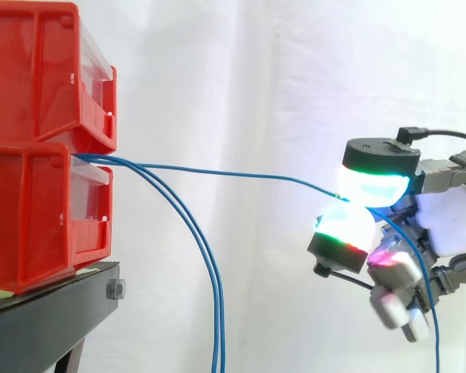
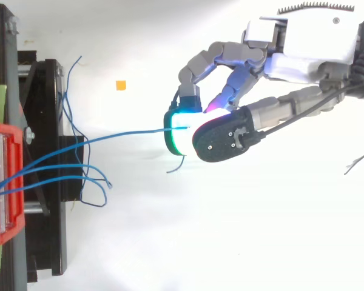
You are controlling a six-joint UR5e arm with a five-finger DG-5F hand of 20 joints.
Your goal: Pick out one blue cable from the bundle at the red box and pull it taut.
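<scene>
Two red bins [image 1: 39,148] are stacked on a black stand [image 1: 46,311] at the left. Several thin blue cables come out between them. One blue cable [image 1: 217,172] runs nearly level to the right, with a slight sag, into my hand [image 1: 443,221]. The hand is shut on it, pinching it between two glowing pads [image 1: 349,217] [image 2: 185,130]. Past the pinch its free end [image 1: 427,287] hangs down in front of the fingers. Two other blue cables [image 1: 202,256] droop from the bins toward the floor. In the top view the held cable [image 2: 109,139] crosses from the bins to the pads.
A white curtain is behind everything and the floor is white. A small orange scrap [image 2: 120,85] lies on the floor beyond the cables. Loose blue cable ends [image 2: 97,191] curl on the floor beside the stand.
</scene>
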